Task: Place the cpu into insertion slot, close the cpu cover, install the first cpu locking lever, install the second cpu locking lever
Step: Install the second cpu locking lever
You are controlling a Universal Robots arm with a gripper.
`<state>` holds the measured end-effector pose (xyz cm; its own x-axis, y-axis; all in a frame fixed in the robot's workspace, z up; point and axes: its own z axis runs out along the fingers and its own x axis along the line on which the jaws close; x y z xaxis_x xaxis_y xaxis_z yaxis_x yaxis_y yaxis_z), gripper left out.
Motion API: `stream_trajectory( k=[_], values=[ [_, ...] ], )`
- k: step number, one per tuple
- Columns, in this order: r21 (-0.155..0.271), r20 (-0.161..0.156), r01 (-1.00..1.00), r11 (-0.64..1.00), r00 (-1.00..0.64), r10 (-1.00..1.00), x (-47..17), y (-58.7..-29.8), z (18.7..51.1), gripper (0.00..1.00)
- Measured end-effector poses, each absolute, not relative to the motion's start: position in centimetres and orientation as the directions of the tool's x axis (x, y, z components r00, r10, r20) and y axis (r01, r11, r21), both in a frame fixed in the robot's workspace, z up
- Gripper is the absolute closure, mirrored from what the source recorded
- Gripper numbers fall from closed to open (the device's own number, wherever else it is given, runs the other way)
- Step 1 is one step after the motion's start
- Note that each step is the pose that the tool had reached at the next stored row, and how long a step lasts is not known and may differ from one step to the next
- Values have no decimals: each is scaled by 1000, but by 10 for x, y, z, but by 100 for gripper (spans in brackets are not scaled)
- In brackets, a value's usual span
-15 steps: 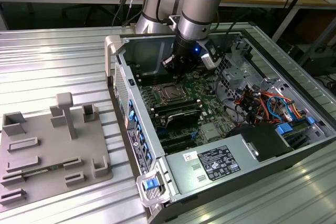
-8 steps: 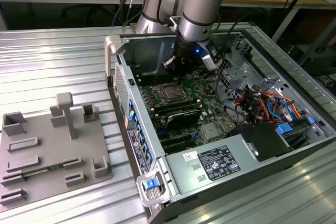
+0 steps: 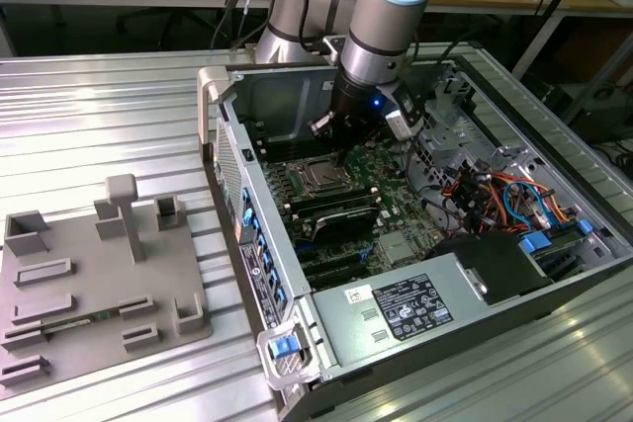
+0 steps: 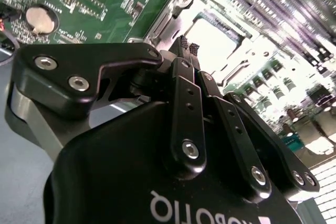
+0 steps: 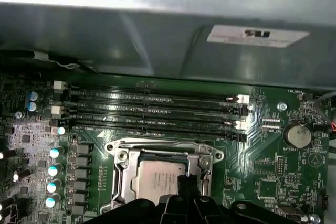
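Second wrist view: the pincer is seen from behind, its black fingers brought together at the tips with nothing visibly held between them.
Pincer position: it is lowered inside the open computer case, its tips just at one edge of the cpu cover.
Cpu: the cpu is seated in the insertion slot, silver face up, framed by the cover's square cut-out.
Cpu cover: it is laid flat over the socket; whether the locking levers are latched cannot be told.
Beyond the socket: long black memory slots are lined up in parallel on the green motherboard, with a round coin battery off to one side.
Exterior view: the case is set on a ribbed metal surface; a grey fixture tray is placed at the exterior view's left, well apart from the arm.
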<state>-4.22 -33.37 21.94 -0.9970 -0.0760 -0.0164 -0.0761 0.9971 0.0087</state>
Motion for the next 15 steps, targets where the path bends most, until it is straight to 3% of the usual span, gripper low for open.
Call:
stream_trajectory(
  k=[15],
  values=[
    [8,-16,-76,997,-997,-76,-39,-350,219,89]
  ],
)
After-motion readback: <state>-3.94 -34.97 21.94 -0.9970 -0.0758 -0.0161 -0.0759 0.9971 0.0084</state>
